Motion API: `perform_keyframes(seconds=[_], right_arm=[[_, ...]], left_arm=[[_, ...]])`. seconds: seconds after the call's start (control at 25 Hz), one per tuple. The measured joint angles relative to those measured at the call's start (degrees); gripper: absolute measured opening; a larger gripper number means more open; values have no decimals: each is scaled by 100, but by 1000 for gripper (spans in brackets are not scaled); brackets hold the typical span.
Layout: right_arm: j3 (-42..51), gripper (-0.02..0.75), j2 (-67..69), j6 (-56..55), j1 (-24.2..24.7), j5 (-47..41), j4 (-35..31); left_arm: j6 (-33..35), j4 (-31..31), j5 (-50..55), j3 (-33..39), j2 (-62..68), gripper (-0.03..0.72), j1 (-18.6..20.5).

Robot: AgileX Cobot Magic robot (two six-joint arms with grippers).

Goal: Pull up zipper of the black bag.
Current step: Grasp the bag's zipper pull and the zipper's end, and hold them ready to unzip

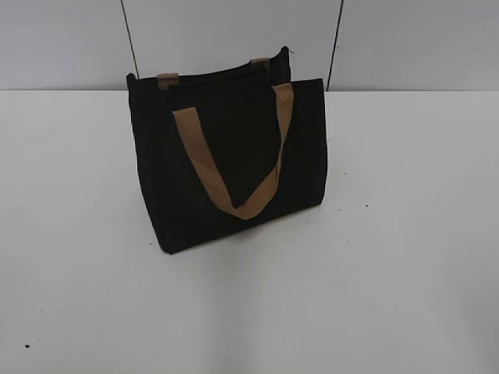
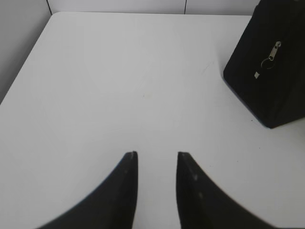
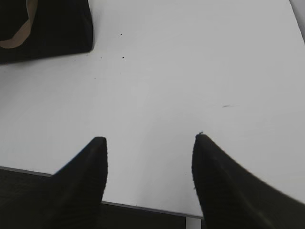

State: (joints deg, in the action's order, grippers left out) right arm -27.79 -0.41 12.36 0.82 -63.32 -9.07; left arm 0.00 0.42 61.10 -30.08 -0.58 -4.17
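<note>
The black bag [image 1: 226, 156] stands upright on the white table, with a tan loop handle [image 1: 234, 164] hanging down its front and a second handle at the back. In the left wrist view the bag's end face [image 2: 269, 67] shows at the right, with the small silver zipper pull [image 2: 274, 50] hanging on it. The right wrist view shows a bag corner [image 3: 52, 28] at top left. My left gripper [image 2: 156, 154] is open and empty, well left of the bag. My right gripper [image 3: 150, 138] is open and empty near the table's front edge. Neither gripper shows in the exterior view.
The white table [image 1: 390, 257] spreads all round the bag. A grey panelled wall [image 1: 70, 39] rises behind it. The table's front edge [image 3: 143, 206] runs under the right gripper. Its left edge [image 2: 24, 62] shows in the left wrist view.
</note>
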Motion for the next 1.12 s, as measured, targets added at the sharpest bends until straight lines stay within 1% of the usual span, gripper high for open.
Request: perform_keyframes(seconds=[0.68,0.8,0.84,0.92,1.08,1.12], right_arm=[[0,437,0,0,0,0,0],[0,437,0,0,0,0,0],[0,437,0,0,0,0,0],[0,437,0,0,0,0,0],[0,437,0,0,0,0,0],[0,437,0,0,0,0,0]], left_arm=[[0,0,0,0,0,227,0],[0,0,0,0,0,238,0],[0,0,0,0,0,249,0],[0,0,0,0,0,295,0],[0,25,-1,0,0,426,0],[0,37,-1,0,0,443,0]])
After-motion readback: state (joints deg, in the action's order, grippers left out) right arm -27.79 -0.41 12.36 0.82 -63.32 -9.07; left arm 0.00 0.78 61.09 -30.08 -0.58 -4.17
